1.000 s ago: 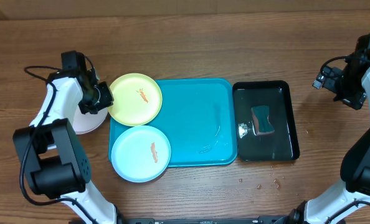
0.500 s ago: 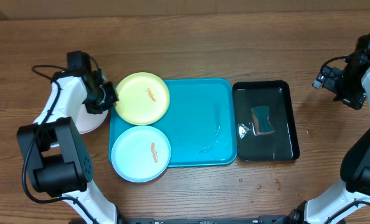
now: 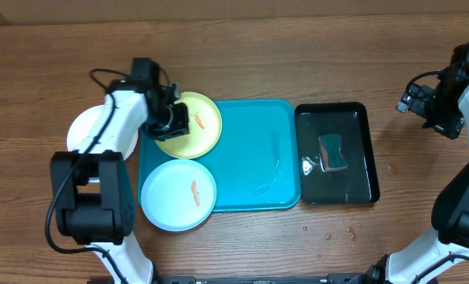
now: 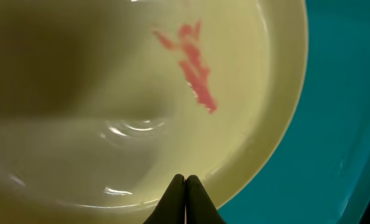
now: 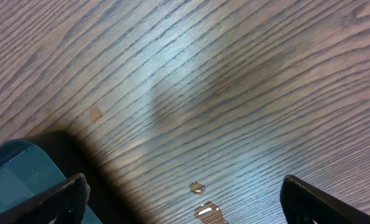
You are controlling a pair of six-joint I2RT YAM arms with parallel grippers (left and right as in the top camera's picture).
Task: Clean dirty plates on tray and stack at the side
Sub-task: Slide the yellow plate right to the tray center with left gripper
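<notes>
Three plates are in sight, two on the turquoise tray (image 3: 250, 142) and one off it. The pale yellow-green plate (image 3: 199, 130) sits at the tray's far left corner, its edge reaching a little past the far rim. The left gripper (image 3: 174, 122) is at that plate's left edge. In the left wrist view its two fingers (image 4: 200, 208) are pressed together with no gap between them, their tips meeting over the inside of the plate, holding nothing. An orange-red smear (image 4: 194, 68) marks the inside of the plate (a thin streak with a few small branches at one end).

The light blue plate (image 3: 175, 177) lies at the tray's near left corner, overhanging the near rim, with its own small orange-red mark in the middle. It sits just beside the yellow-green plate. The white plate (image 3: 83, 130) rests on the wooden table (image 3: 258, 55) to the left of the tray, partly covered by the left arm.

Just right of the turquoise tray stands a glossy black tray (image 3: 353, 130) holding a sponge (image 3: 332, 152).

The right gripper (image 3: 433, 106) hangs over bare table well to the right of both trays. Its fingers (image 5: 48, 199) stand wide apart with nothing between them. A few water droplets (image 5: 197, 188) lie on the wood below.
</notes>
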